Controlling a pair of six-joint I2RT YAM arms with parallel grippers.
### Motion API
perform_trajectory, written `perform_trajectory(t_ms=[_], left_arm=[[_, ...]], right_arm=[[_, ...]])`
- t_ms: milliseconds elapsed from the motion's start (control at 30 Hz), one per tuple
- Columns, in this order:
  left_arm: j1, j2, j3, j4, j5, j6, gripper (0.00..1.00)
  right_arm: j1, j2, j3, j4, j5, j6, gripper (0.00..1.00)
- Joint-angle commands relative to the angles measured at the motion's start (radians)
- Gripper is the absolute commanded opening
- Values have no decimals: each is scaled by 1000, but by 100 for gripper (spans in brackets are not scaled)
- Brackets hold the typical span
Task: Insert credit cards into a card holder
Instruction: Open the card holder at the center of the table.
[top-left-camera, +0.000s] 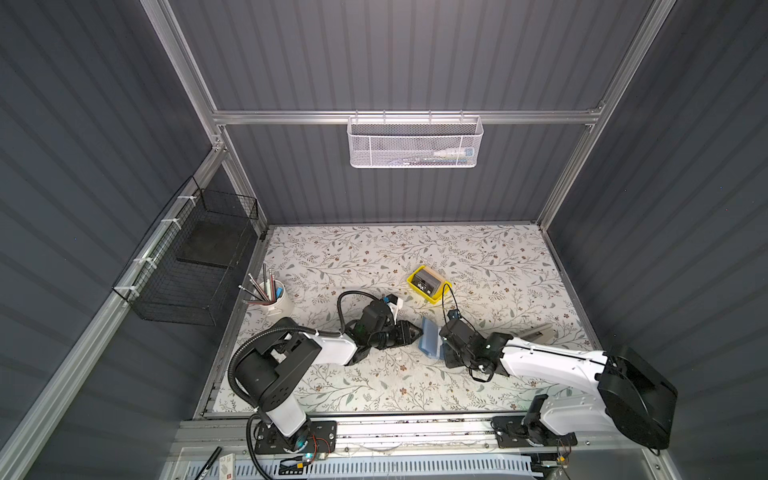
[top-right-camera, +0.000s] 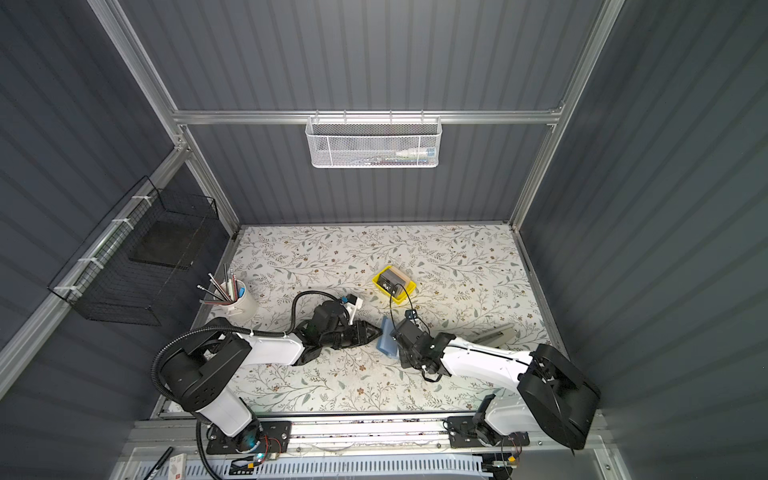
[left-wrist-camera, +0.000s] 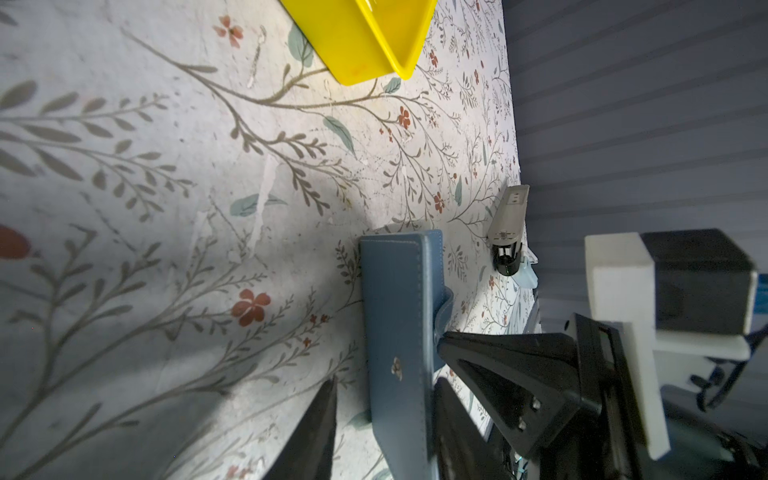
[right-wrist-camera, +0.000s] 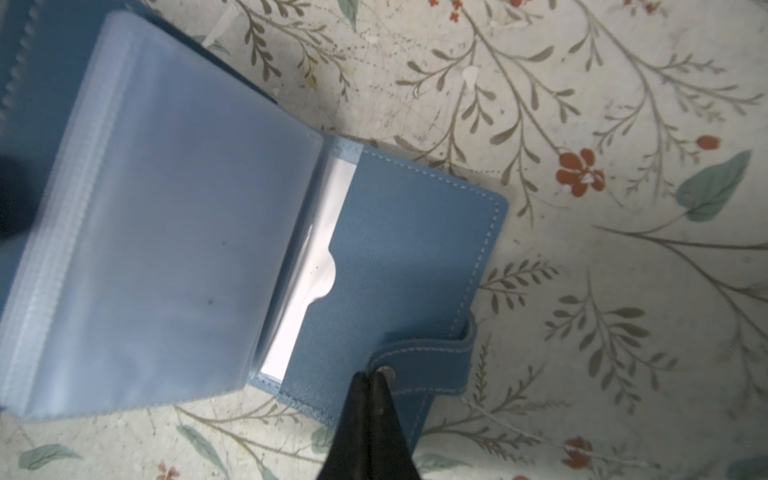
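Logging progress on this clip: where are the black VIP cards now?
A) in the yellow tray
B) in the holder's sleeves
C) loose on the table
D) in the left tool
A: in both top views the credit cards lie inside the yellow tray.

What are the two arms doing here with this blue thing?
Two robot arms are working on the open blue card holder on the table. The right end effector is shut, with its tips on the holder by the snap strap. The left end effector has its jaws on either side of the raised cover, not yet clamped. The black cards lie in the yellow tray; none is held.
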Motion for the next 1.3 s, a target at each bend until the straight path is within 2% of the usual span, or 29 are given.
perform_trajectory(t_ms=[0, 267, 467, 600, 833, 933, 1133, 1267], left_arm=[[12, 14, 12, 8, 24, 4, 35], [21, 31, 16, 45, 59, 3, 15], [24, 18, 16, 38, 64, 5, 6], [23, -43, 37, -69, 31, 31, 2], [23, -180, 87, -381, -89, 138, 0], [22, -230, 112, -507, -144, 178, 0], [20, -285, 176, -701, -212, 220, 0], [7, -289, 194, -756, -246, 229, 0]], right_arm=[[-6, 6, -14, -6, 3, 14, 0], [-6, 8, -14, -6, 2, 12, 0], [-8, 5, 0, -13, 2, 9, 2], [-7, -29, 19, -30, -4, 9, 5], [-10, -134, 47, -44, -25, 9, 30], [-13, -174, 57, -49, -30, 5, 35], [-33, -261, 64, -35, -71, 10, 54], [-46, -303, 60, -4, -131, 14, 61]])
